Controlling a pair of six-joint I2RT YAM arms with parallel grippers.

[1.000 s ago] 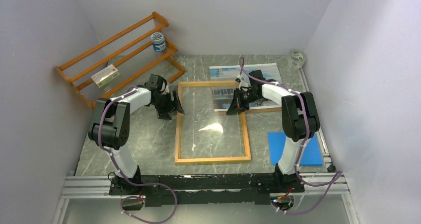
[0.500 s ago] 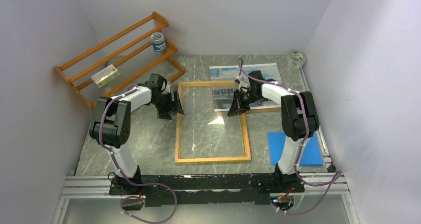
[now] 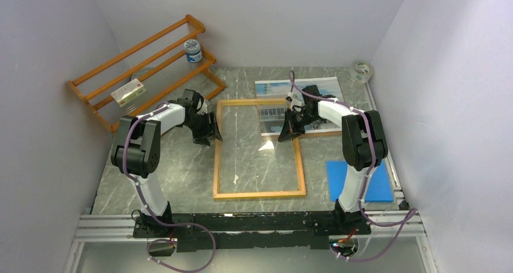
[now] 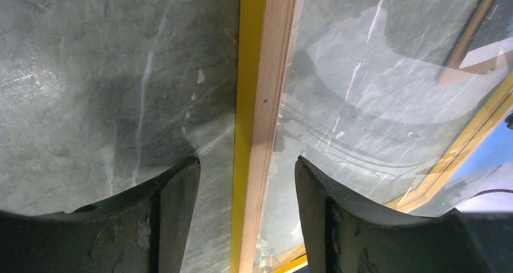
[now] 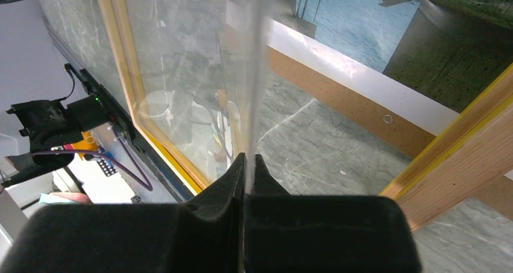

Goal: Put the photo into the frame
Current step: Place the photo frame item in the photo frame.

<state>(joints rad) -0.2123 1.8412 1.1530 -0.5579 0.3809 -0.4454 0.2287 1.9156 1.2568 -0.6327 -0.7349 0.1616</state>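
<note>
While the frame (image 3: 257, 194) lies wood-back up at the middle of the counter (image 3: 181, 176), the left claw (image 4: 245, 215) stands spread astride its left rail near the frame's far-left corner; one finger (image 4: 166, 218) is over the stone and the other over the glass, neither seeming to touch the wood; the right claw (image 5: 248, 170) is pinched tight on the edge of the clear pane (image 5: 181, 61), which appears tilted up there, though the overhead view is too faint to confirm; the photo (image 3: 269, 89) lies picture-up toward the counter's far right corner on a brown backing board (image 5: 339, 100), its near-left part under the frame; a blue sheet (image 3: 363, 182) rests by the right edge.
</note>
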